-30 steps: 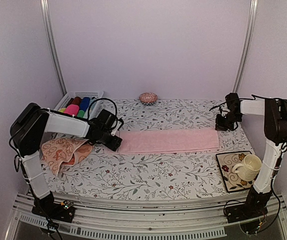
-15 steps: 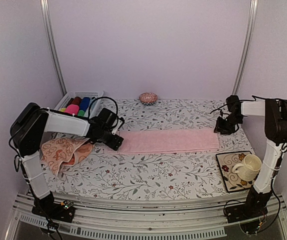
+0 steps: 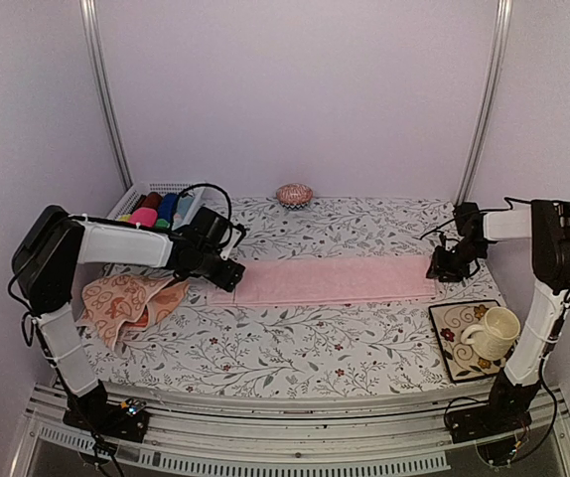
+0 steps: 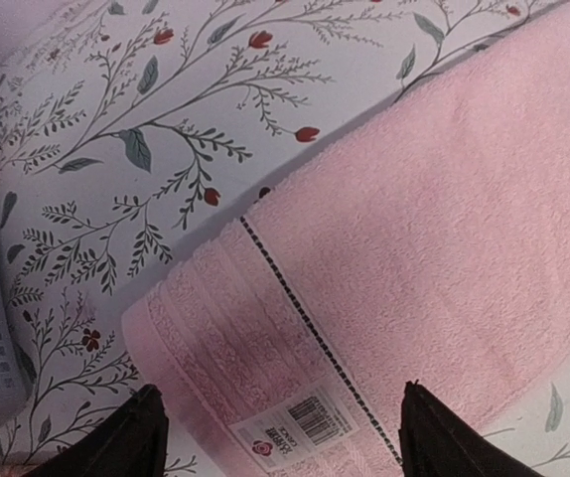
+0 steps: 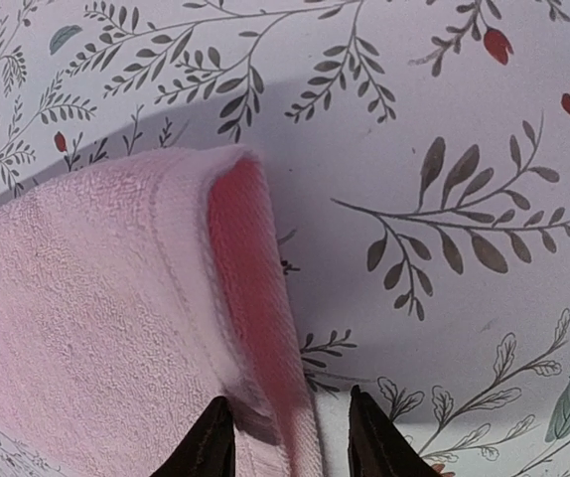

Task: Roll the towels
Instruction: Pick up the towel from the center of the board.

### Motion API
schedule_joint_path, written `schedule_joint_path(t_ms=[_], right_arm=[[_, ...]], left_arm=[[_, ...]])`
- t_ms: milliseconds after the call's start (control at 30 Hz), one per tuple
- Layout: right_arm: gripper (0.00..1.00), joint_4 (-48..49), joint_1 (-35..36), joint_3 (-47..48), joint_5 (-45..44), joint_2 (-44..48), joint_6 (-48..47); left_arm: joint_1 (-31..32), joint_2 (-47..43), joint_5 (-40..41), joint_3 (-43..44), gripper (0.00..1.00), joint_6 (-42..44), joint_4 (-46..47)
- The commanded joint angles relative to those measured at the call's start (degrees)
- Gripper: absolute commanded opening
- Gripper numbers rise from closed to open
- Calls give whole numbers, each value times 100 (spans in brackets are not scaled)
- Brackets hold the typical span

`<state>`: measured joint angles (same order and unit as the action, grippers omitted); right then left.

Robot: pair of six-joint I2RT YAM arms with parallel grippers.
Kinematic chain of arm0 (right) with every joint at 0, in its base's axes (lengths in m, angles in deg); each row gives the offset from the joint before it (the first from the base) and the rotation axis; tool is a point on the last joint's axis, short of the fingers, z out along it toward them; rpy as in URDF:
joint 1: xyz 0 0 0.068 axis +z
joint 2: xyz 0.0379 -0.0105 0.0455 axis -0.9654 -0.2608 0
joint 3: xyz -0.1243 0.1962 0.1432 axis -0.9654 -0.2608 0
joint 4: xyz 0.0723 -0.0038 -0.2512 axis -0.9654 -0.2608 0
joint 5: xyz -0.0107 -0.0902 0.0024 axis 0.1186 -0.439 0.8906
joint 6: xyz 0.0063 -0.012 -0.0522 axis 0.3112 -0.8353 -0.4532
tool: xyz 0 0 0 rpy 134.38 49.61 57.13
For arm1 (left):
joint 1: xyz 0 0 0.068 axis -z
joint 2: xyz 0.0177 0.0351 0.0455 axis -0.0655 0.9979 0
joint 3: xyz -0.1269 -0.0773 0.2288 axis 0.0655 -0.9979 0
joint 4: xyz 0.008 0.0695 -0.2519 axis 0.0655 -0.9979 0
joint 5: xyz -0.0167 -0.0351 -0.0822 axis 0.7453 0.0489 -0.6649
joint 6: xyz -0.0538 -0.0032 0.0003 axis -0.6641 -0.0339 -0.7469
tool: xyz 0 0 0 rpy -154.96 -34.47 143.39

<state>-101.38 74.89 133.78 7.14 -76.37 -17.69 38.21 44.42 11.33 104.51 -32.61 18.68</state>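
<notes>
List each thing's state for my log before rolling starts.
Plain light pink cloth towel: flat, unrolled.
Peach-orange swirl-patterned cloth towel: crumpled.
Left gripper: jaws open over the pink towel's labelled end.
Right gripper: jaws straddling its lifted edge.
Cream ceramic mug: upright on a patterned tray.

I see the light pink towel (image 3: 335, 280) lying flat, stretched lengthwise across the desk's (image 3: 295, 343) middle, label at its left end. The peach-orange patterned towel (image 3: 126, 303) sits crumpled near the left edge.

Matt, nubbly terry pink towel (image 4: 444, 219) on a smooth printed tablecloth (image 4: 116, 149)
</notes>
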Motion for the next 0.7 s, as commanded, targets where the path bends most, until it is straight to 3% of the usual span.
schedule_joint_path(t_ms=[0,333,667], right_arm=[[39,-18,-41,-252,104,-24,59],[30,172,-45,-403,368,-298,118],[31,161,-8,-420,333,-374,145]], left_arm=[[61,-230,0,-86,81,-99,-76],[101,-331,32,-212,81,-160,-82],[114,-261,18,-187,81,-152,-52]])
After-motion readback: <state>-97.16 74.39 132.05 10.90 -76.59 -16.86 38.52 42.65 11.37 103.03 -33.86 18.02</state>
